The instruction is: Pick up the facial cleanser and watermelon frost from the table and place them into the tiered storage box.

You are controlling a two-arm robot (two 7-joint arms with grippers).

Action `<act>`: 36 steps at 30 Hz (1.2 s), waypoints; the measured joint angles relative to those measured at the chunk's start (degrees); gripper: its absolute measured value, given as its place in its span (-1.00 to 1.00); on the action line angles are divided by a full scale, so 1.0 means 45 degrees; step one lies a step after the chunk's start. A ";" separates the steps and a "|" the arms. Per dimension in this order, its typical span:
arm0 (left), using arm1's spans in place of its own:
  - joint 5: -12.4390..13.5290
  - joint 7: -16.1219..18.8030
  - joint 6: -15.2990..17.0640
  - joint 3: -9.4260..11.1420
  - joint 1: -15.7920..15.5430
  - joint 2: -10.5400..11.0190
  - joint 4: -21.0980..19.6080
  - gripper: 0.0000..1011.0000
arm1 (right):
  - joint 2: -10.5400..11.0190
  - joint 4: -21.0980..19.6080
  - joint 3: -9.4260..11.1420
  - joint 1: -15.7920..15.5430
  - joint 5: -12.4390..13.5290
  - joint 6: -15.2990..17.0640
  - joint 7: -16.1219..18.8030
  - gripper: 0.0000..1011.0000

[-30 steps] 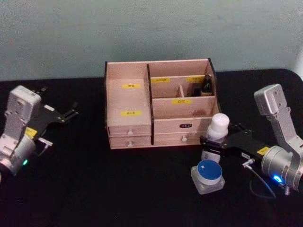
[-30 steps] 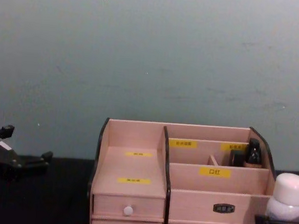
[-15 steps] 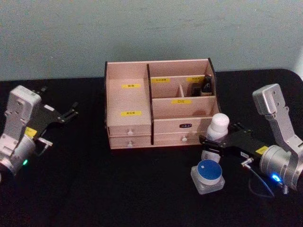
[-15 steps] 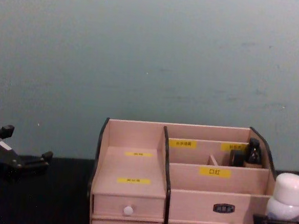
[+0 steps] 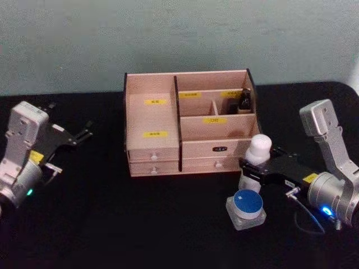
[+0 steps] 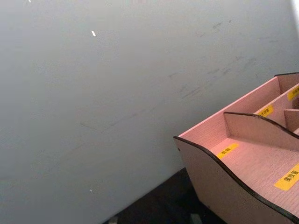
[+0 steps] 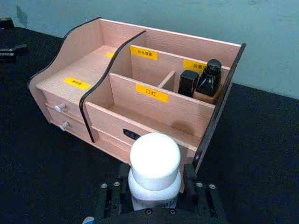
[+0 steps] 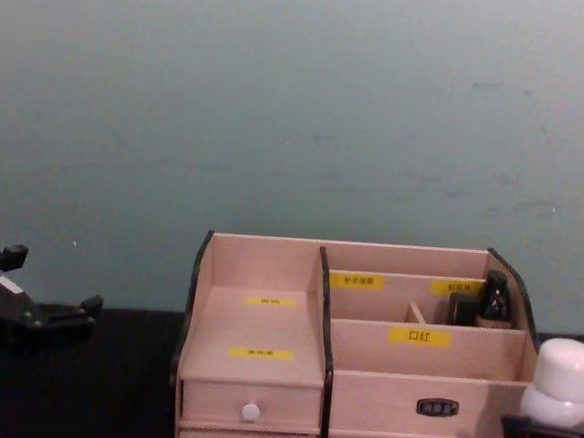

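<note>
Parked left hand (image 5: 87, 130); box (image 5: 151, 120); bottle (image 5: 258, 150) in right hand (image 5: 253, 170).
Field note: left hand at box's 9 o'clock, fingers spread, empty. White-capped bottle upright at box's 4 o'clock, right hand clamped round its body. Blue-lidded jar (image 5: 247, 207) on desk (image 5: 140, 224), just beside bottle at 6 o'clock.

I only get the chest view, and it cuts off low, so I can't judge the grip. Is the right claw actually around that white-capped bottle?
Observer: Yes. In the right wrist view, the right claw has a finger pressed against each side of the white-capped bottle.
Operator: Anything else close by that I can't see?
Observer: Yes. In the head view, a blue-lidded jar stands just nearer the robot than the bottle.
</note>
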 joint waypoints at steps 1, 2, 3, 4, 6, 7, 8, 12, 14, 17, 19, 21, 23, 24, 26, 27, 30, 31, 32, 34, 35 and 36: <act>0.0000 0.0000 -0.0001 0.0000 0.0000 0.0000 0.0001 0.98 | 0.0002 -0.0001 0.0000 0.0001 0.0003 0.0000 0.0000 0.42; 0.0000 0.0000 0.0000 0.0000 0.0001 0.0000 0.0000 0.98 | 0.0002 -0.0003 0.0000 0.0001 0.0005 0.0000 0.0000 0.39; 0.0000 0.0000 0.0000 -0.0001 0.0000 0.0000 0.0000 0.98 | 0.0003 -0.0004 -0.0001 0.0001 0.0007 0.0000 0.0000 0.34; 0.0000 0.0000 -0.0001 0.0000 0.0001 0.0000 0.0000 0.98 | 0.0004 -0.0004 -0.0001 0.0001 0.0009 0.0000 -0.0001 0.30; 0.0000 0.0000 -0.0001 0.0000 0.0000 0.0000 0.0000 0.98 | 0.0006 -0.0006 -0.0001 0.0000 0.0011 0.0000 -0.0001 0.20; -0.0001 0.0000 -0.0001 0.0000 -0.0001 0.0000 0.0000 0.98 | 0.0005 -0.0006 -0.0001 0.0000 0.0012 -0.0001 -0.0003 0.19; 0.0000 0.0001 0.0000 0.0000 0.0000 0.0000 0.0000 0.98 | 0.0006 -0.0007 -0.0001 0.0000 0.0013 0.0000 -0.0003 0.19; 0.0000 0.0000 0.0000 0.0000 0.0000 0.0000 0.0000 0.98 | 0.0006 -0.0012 -0.0001 0.0000 0.0017 0.0000 -0.0005 0.19; 0.0000 0.0000 0.0000 0.0000 0.0000 0.0000 0.0000 0.98 | 0.0006 -0.0014 -0.0001 0.0000 0.0020 0.0000 -0.0007 0.19; 0.0000 0.0000 -0.0001 0.0000 0.0000 0.0000 0.0000 0.98 | 0.0006 -0.0017 -0.0001 0.0000 0.0021 -0.0001 -0.0008 0.19; 0.0000 0.0000 0.0000 0.0000 0.0000 0.0000 0.0000 0.98 | 0.0006 -0.0018 -0.0001 0.0000 0.0022 0.0000 -0.0010 0.19; 0.0000 0.0000 -0.0001 0.0000 0.0001 0.0000 0.0000 0.98 | 0.0006 -0.0019 -0.0001 0.0000 0.0022 0.0000 -0.0011 0.19; 0.0000 0.0000 -0.0001 0.0000 0.0000 0.0000 0.0000 0.98 | 0.0006 -0.0019 -0.0001 0.0000 0.0023 0.0000 -0.0011 0.19; 0.0000 0.0000 0.0000 0.0000 0.0000 0.0000 0.0000 0.98 | 0.0006 -0.0019 -0.0001 0.0000 0.0022 0.0000 -0.0012 0.19; 0.0000 0.0000 0.0000 -0.0001 0.0000 0.0001 0.0000 0.98 | 0.0006 -0.0020 -0.0001 0.0000 0.0023 -0.0001 -0.0012 0.19; 0.0000 0.0000 0.0000 0.0000 0.0000 0.0000 0.0000 0.98 | 0.0006 -0.0019 -0.0001 0.0000 0.0023 0.0000 -0.0011 0.19; 0.0000 0.0000 -0.0001 0.0000 0.0000 0.0000 0.0000 0.98 | 0.0006 -0.0019 -0.0001 0.0000 0.0023 0.0000 -0.0012 0.19; 0.0000 0.0000 0.0000 0.0000 0.0000 0.0000 0.0000 0.98 | 0.0006 -0.0019 -0.0001 0.0000 0.0022 0.0000 -0.0012 0.19; 0.0000 0.0000 -0.0001 0.0000 0.0000 0.0000 0.0000 0.98 | 0.0006 -0.0019 -0.0001 0.0000 0.0022 0.0000 -0.0012 0.19; 0.0000 0.0000 -0.0001 0.0000 0.0001 0.0000 0.0000 0.98 | 0.0003 -0.0019 0.0005 -0.0002 0.0022 -0.0005 -0.0010 0.19; 0.0000 0.0000 0.0000 0.0001 0.0000 0.0000 0.0000 0.98 | -0.0045 -0.0043 0.0063 -0.0033 0.0019 -0.0088 0.0035 0.19; 0.0000 0.0000 0.0000 0.0000 0.0000 -0.0001 0.0000 0.98 | -0.0065 -0.0074 0.0090 -0.0042 0.0018 -0.0128 0.0078 0.19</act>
